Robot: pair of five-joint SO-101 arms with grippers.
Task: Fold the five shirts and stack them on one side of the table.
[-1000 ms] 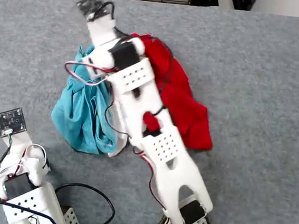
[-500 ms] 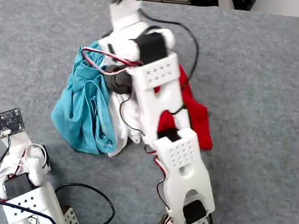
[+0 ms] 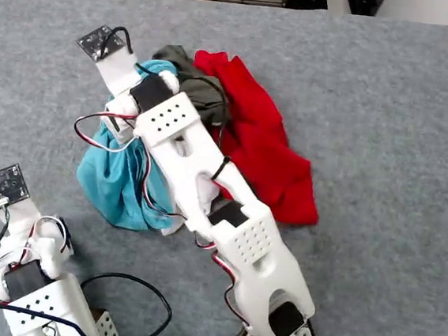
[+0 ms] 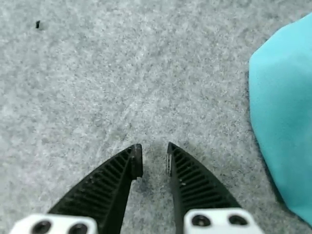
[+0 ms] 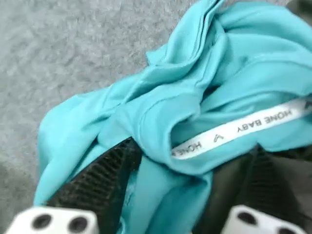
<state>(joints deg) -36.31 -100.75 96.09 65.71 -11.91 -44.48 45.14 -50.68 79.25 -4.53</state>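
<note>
We judge this to be the first step, pulling one shirt out of the heap. The right gripper (image 5: 192, 161) sits on the teal shirt (image 3: 119, 182) at the left of the crumpled pile, jaws spread wide around a teal fold. The left gripper (image 4: 152, 158) hangs over bare table (image 3: 396, 113) near-left of the pile, jaws a narrow slit apart and empty. Next the right jaws should close on that fold and draw it clear of the red shirt (image 3: 265, 148).

Bright, even light falls on the grey table (image 3: 404, 114) from above. Shadows are soft and small. A thin dark shadow sits under the edge of the teal shirt (image 3: 115, 181). In the right wrist view, its deep folds look darker.
</note>
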